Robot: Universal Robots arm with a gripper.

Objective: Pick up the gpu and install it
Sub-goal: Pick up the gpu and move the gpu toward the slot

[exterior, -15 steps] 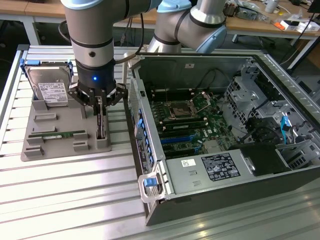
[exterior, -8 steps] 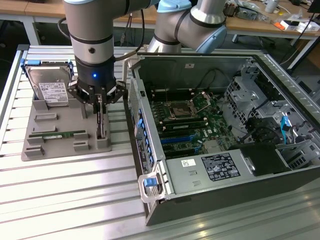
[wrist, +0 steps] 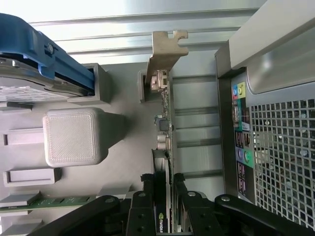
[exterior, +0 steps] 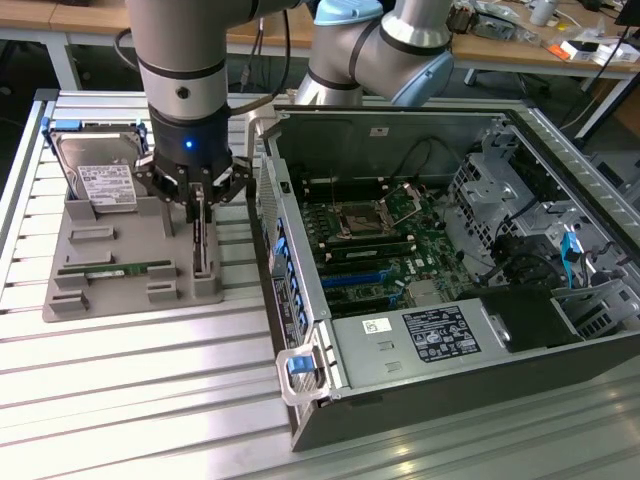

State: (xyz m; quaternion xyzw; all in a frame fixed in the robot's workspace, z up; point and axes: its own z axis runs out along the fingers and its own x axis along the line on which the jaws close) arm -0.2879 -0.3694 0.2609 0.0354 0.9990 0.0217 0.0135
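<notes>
Grey tray (exterior: 75,300) — hard drive (exterior: 100,175), memory stick (exterior: 115,269), upright gpu (exterior: 202,250) gripped by pincer (exterior: 198,214), open case (exterior: 380,120) alongside

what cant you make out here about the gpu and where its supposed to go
- The gpu: in the exterior view the gripper hides its upper part; in the wrist view the gripper covers one end.
- Its lower edge: hidden by the slot walls of the grey tray, exterior view.
- The motherboard slots in the computer case: too small in the exterior view to tell which fits.
- The hard drive label: print too small.
</notes>
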